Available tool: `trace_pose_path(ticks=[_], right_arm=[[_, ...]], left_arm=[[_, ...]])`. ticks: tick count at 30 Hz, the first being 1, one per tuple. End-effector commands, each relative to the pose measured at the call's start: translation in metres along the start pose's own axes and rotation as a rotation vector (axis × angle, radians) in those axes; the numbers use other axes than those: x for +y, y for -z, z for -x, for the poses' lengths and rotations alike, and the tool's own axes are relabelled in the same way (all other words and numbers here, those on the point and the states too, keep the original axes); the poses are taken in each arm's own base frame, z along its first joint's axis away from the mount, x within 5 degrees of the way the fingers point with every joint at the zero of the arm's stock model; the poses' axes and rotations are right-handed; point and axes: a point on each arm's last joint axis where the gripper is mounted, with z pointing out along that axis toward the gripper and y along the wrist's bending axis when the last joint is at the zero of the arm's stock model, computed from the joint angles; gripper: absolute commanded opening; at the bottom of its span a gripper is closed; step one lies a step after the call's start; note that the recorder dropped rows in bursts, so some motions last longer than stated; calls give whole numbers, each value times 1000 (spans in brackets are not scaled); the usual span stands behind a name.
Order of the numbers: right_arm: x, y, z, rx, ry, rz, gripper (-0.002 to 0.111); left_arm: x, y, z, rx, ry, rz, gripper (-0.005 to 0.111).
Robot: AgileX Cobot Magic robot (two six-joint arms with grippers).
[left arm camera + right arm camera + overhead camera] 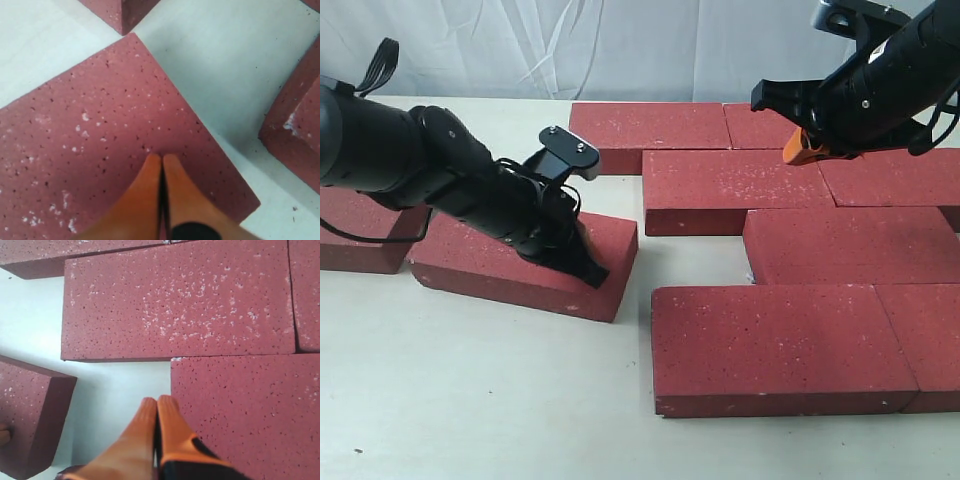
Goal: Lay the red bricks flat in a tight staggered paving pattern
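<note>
Several red bricks [770,345] lie flat in staggered rows on the right of the table. One loose red brick [520,265] lies askew to their left, with a gap between. My left gripper [590,272] is shut, and its orange fingertips [154,165] rest on this brick's top [100,150] near the end that faces the rows. My right gripper [803,150] hangs shut and holding nothing over the back rows. In the right wrist view it [157,402] sits above the bare notch beside a third-row brick [250,410] and a second-row brick [175,300].
Another red brick [360,235] lies at the far left, partly behind my left arm. A white curtain [570,45] closes the back. Pale table [470,400] shows in front and in the notch [695,260] between the loose brick and the rows.
</note>
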Motion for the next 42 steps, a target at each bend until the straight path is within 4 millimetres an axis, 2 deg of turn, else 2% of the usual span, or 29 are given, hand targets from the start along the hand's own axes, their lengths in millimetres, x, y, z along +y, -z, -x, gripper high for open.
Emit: trace_pose_path(ticks=[1,10,20,28,33,36,42], right_arm=[[0,5,3,-27,17,1,-1],[0,5,3,-27,23,3,-1],[0,5,3,-27,23,3,-1],[0,5,3,-27,23,3,-1],[0,5,3,-27,23,3,-1],[0,5,3,-27,23,3,-1],[0,5,3,-27,23,3,-1]], left_arm=[[0,-6,-3,-1,53,-4,0],[0,-7,0,-26,95,-15,0],[0,-4,12,-79,148,-23,0],[1,-1,14,-94,122,-8,0],[17,20,18,-138,124,42,0],[35,40,17,-165,167,69,0],[75,68,-4,-72,306,195,0]])
